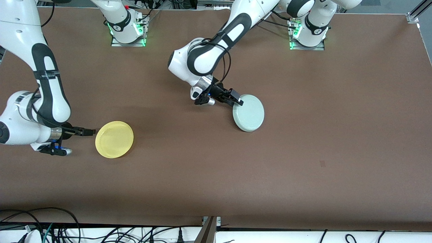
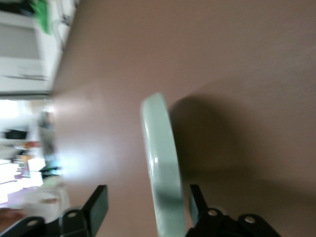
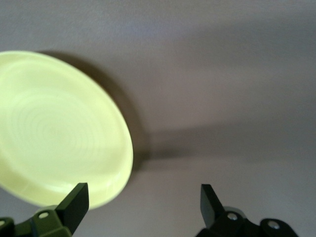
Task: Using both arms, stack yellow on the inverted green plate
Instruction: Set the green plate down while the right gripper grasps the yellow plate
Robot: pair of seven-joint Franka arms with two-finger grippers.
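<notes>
My left gripper (image 1: 238,101) is at the green plate's (image 1: 249,113) rim, on the side facing the right arm's end of the table. The left wrist view shows that plate (image 2: 162,173) edge-on between my fingers (image 2: 98,205), which stand wide with a gap on at least one side, so I judge it is not pinched. In the front view the plate appears to be tipped up off the table (image 1: 303,152), though I cannot tell how steeply or whether it is already inverted.

My right gripper (image 1: 88,132) is still moving above the table, just beside the yellow plate (image 1: 114,139), which lies flat, well apart from the green plate and nearer the front camera than it. Those fingers (image 3: 74,202) are wide too, holding nothing; only one overlaps the yellow rim (image 3: 64,133).

The risks as I judge them: an unclamped green plate could drop back the wrong way up or skid. My right gripper, closing off-centre, could push the yellow plate instead of gripping it.
</notes>
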